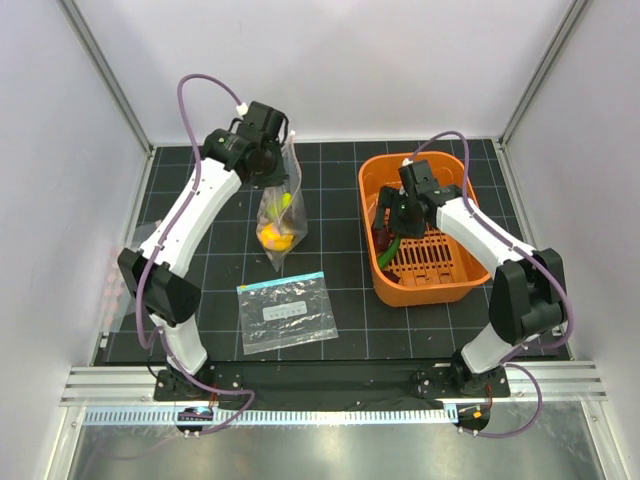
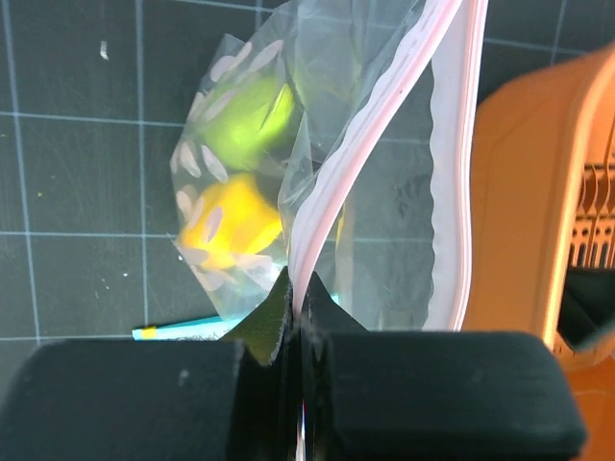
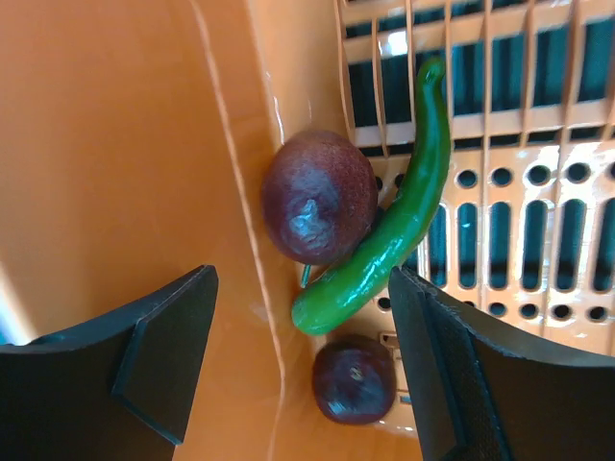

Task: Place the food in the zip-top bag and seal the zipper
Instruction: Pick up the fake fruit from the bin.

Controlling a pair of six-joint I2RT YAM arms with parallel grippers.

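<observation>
On a black gridded mat [image 1: 340, 290] within white walls [image 1: 340, 70], left gripper [image 2: 300, 336] at eleven o'clock clamping a clear plastic zip-top bag [image 1: 283, 190] holding yellow toy pepper [image 2: 231, 226] and round green fruit [image 2: 240, 120], right gripper [image 3: 303, 355] at two o'clock hanging spread-jawed over slim green chili [image 3: 404, 211] in orange plastic basket [image 1: 445, 285].

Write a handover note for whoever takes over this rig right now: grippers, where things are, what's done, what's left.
Left gripper shut on the mouth of the bag, holding it up, zipper open.
Right gripper open, inside the basket, over the chili; nothing held.
Done: pepper and green fruit in the bag.
Left: chili and two maroon pieces, in the basket, to bag; then seal the zipper.
</observation>
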